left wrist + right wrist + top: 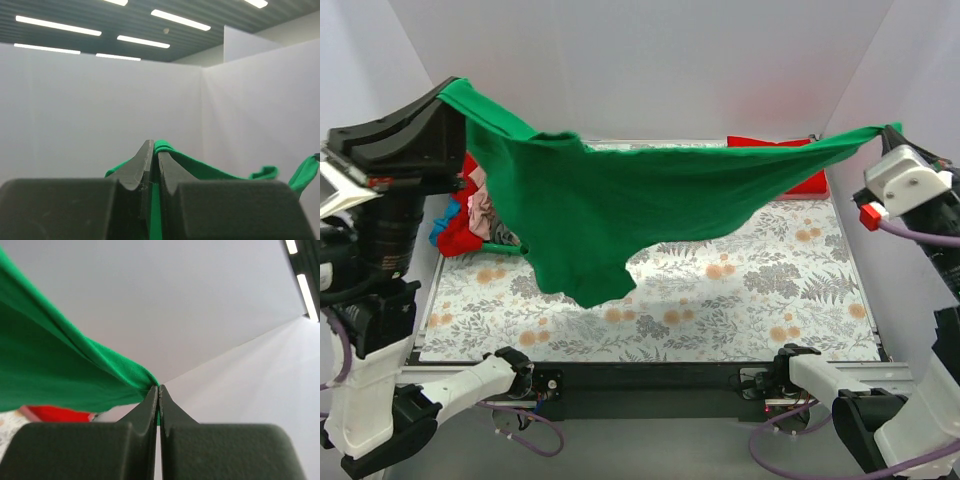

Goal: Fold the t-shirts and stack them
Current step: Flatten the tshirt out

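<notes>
Green t-shirt (610, 210): held aloft, stretched wide above the floral-covered surface (750, 300), its middle sagging low.
Left claw (154, 148): pressed together, pinching one end of the shirt.
Right claw (159, 388): pressed together, pinching the opposite end.
Red t-shirt (812, 182): lying far right.
Shirt heap (468, 215): red, pink and blue, far left.

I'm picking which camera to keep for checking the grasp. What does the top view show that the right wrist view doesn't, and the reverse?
Only the top view: the whole green shirt hanging stretched between the left gripper and right gripper, above the floral cloth, plus a heap of shirts at its left edge. Only the right wrist view: that gripper's fingers pressed shut on the shirt's edge, and ceiling lights. Both: the green shirt and a red shirt behind it.
</notes>
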Available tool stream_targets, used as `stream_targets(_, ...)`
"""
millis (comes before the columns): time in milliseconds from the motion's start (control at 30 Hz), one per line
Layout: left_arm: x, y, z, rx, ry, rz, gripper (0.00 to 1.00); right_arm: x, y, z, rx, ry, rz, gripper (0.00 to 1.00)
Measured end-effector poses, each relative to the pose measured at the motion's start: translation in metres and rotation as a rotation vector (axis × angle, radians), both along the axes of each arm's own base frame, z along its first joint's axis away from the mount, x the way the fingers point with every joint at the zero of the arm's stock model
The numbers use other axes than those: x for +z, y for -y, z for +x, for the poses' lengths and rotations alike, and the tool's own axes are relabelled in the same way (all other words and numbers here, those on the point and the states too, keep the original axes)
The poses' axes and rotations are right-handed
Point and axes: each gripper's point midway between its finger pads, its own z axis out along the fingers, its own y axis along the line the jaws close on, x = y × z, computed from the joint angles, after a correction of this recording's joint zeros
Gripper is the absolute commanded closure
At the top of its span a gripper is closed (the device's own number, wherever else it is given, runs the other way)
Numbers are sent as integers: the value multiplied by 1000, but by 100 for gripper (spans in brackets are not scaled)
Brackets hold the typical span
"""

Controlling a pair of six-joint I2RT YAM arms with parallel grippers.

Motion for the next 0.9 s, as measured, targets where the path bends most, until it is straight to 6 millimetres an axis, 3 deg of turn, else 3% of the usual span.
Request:
stream_targets(200, 31, -15, -44, -77, 113, -52, 100, 34, 6, -29, -21, 135, 33, 99)
stream_targets(500, 40, -14, -62, -137, 160, -57, 100, 35, 8, -28, -30, 141, 49, 99)
stream_targets(700, 35, -9, -53, -125, 154, -50, 100, 14, 6, -6, -31, 70, 46, 99)
stream_targets(900, 4, 3, -4, -24, 58, -25, 100, -23, 5, 30, -40, -50, 36, 99)
